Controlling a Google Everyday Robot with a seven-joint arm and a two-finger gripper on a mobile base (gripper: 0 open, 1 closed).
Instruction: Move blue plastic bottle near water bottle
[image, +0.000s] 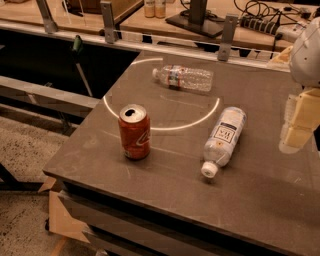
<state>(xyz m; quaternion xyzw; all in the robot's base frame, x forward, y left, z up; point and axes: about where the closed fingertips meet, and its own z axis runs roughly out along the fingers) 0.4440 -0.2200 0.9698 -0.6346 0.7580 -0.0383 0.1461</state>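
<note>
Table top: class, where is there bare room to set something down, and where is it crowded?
Bare: the front strip of the table, in front of the red can and blue plastic bottle; also the far patch right of the water bottle. Tightest: the right edge, where the gripper hangs beside that blue plastic bottle.
</note>
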